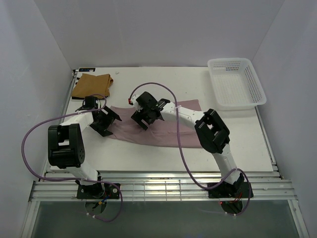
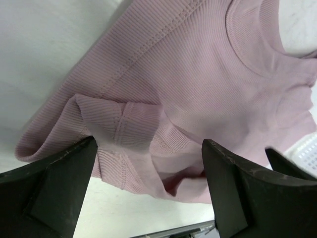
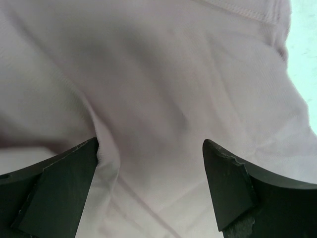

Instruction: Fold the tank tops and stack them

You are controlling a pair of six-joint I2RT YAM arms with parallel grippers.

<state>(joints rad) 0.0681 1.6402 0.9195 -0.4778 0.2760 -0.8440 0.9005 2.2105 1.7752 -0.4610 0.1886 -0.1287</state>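
Observation:
The pale pink tank top (image 1: 163, 133) lies spread across the middle of the table. My left gripper (image 1: 106, 122) is open at the top's left end, jaws wide over a folded-over strap and hem (image 2: 143, 148). My right gripper (image 1: 143, 117) is open just above the top's upper middle, with only pink cloth (image 3: 163, 99) between its jaws. The tan-brown tank top (image 1: 92, 85) lies folded at the back left corner. The striped top is out of view.
A white mesh basket (image 1: 236, 82) stands at the back right, its edge showing in the left wrist view (image 2: 304, 151). The table's near edge has a metal rail (image 1: 158, 188). White walls enclose the table on three sides.

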